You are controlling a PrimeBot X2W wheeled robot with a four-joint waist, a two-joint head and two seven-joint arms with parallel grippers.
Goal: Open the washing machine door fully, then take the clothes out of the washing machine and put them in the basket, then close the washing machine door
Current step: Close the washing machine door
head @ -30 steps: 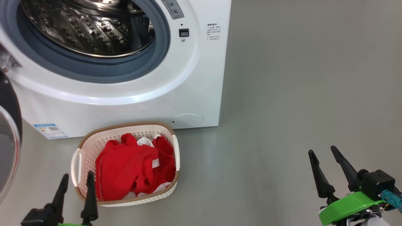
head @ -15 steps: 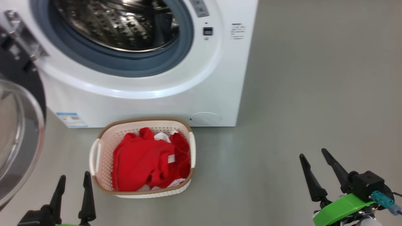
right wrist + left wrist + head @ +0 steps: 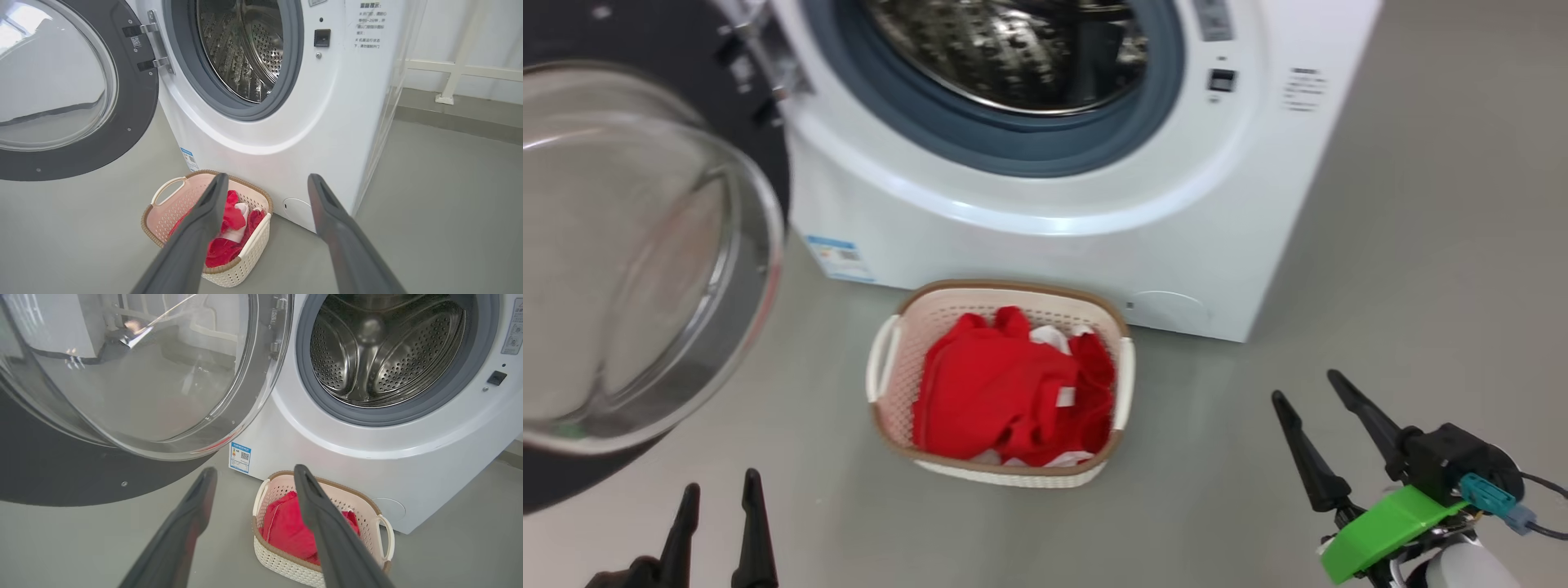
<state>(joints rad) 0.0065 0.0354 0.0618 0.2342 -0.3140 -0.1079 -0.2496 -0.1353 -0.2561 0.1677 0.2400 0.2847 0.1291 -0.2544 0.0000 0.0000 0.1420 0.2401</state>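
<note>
The head camera looks steeply down at the cream perforated plastic basket (image 3: 1005,287) on the grey floor (image 3: 1437,269). Both wrist cameras sit lower, facing the big white front-loading washing machine (image 3: 367,465) from left and right; all three share both.

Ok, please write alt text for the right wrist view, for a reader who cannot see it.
A white washing machine stands with its round door swung open at the picture's left and its drum looking empty. On the floor before it, a cream basket holds red clothes. The open right gripper rises from the bottom edge.
</note>
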